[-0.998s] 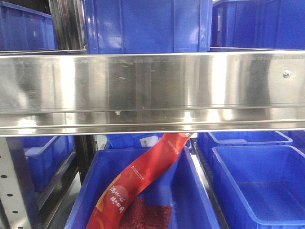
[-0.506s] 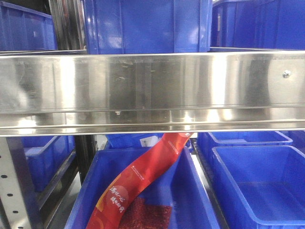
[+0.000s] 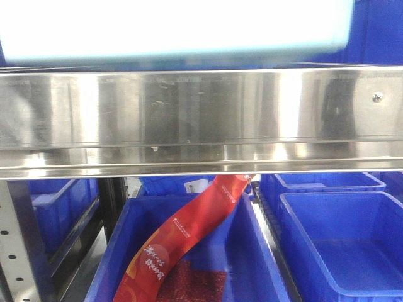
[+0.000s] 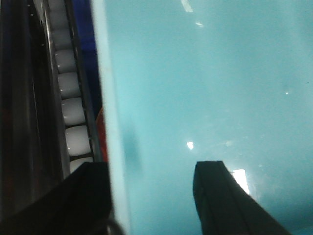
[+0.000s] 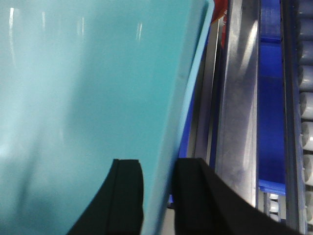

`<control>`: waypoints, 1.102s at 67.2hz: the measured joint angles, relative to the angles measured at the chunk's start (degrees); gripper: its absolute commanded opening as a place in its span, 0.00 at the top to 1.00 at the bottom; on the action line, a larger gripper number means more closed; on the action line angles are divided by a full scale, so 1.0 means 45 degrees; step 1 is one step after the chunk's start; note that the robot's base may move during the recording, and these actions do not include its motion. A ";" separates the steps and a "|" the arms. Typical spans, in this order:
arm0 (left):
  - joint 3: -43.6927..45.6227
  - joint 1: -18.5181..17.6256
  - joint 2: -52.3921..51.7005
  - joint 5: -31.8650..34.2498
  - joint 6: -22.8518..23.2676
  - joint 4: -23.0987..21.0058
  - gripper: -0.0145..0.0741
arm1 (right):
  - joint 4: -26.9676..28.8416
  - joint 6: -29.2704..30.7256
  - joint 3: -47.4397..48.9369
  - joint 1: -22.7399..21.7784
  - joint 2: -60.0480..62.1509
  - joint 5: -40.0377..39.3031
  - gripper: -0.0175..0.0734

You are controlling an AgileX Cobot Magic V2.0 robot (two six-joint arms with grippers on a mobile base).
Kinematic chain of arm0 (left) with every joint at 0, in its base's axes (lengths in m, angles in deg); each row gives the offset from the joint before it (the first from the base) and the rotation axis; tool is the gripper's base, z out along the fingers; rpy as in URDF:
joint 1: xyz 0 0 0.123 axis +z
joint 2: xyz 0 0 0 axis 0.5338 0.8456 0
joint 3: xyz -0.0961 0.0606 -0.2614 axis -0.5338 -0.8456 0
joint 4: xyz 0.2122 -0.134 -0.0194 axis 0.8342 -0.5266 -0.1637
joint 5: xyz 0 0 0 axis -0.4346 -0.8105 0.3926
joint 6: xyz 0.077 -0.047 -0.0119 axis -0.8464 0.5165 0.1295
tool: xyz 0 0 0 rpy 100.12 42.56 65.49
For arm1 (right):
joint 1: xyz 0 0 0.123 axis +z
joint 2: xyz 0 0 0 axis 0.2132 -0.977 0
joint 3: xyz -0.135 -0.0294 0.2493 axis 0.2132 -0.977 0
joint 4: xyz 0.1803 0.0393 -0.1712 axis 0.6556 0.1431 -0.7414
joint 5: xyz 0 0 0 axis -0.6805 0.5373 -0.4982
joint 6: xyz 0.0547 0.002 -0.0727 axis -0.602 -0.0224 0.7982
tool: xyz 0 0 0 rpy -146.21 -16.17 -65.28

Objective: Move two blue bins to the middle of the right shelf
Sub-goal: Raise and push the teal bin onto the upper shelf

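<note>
**Both grippers at the bin's side walls above the steel rail**

The blue bin (image 3: 176, 28) fills the front view at 12 o'clock as an overexposed pale band, just above the steel shelf rail (image 3: 201, 119). The left gripper (image 4: 151, 200) straddles the bin's wall (image 4: 115, 147), one finger inside and one outside, open around it. The right gripper (image 5: 159, 196) pinches the opposite wall (image 5: 188, 98). Roller tracks (image 4: 68, 112) run at 9 o'clock in the left wrist view. Below the rail, a lower bin (image 3: 252, 251) holds a red packet (image 3: 182, 242); another blue bin (image 3: 343, 242) sits at 4 o'clock.
</note>
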 measured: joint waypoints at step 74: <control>-0.0745 0.0000 -0.4633 0.0174 -0.0446 0.1248 0.96 | -0.1855 0.0064 -0.1414 -0.0112 0.3345 -0.0836 0.99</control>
